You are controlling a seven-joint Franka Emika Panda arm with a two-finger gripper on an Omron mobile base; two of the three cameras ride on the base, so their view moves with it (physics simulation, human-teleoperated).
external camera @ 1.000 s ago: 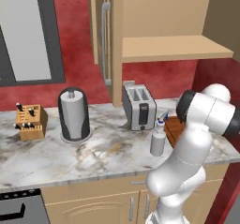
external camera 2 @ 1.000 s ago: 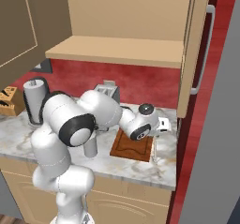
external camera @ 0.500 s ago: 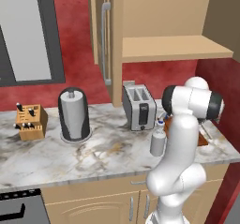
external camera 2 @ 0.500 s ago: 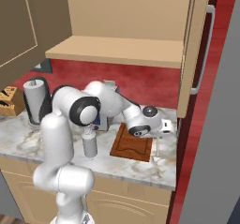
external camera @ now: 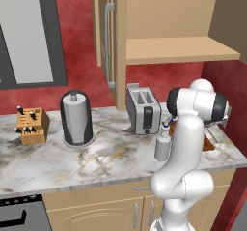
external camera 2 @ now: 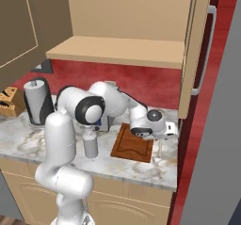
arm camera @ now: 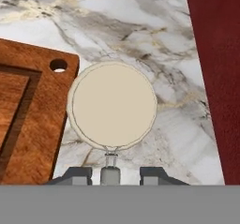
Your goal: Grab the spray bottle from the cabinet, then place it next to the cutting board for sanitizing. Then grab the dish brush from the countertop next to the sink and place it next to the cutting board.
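Arm bent low, end effector (external camera 2: 160,140) pointing down, gripper open

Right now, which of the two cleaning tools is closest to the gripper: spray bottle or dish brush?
The dish brush, clear of the open fingers beside the cutting board. The spray bottle stands free on the countertop.

I am looking at a deep red wall (external camera: 77,36) filling the upper left of the left base view, with a grey-framed window (external camera: 26,36) glowing pale at its far left edge. A silver toaster (external camera: 144,110) is sitting at the centre, a dark paper towel holder (external camera: 77,118) is standing left of it, and a wooden knife block (external camera: 31,126) is resting at the left edge. Tan low cupboards (external camera: 125,210) are running along the bottom, and a dark stove edge (external camera: 21,214) is showing in the lower left corner.
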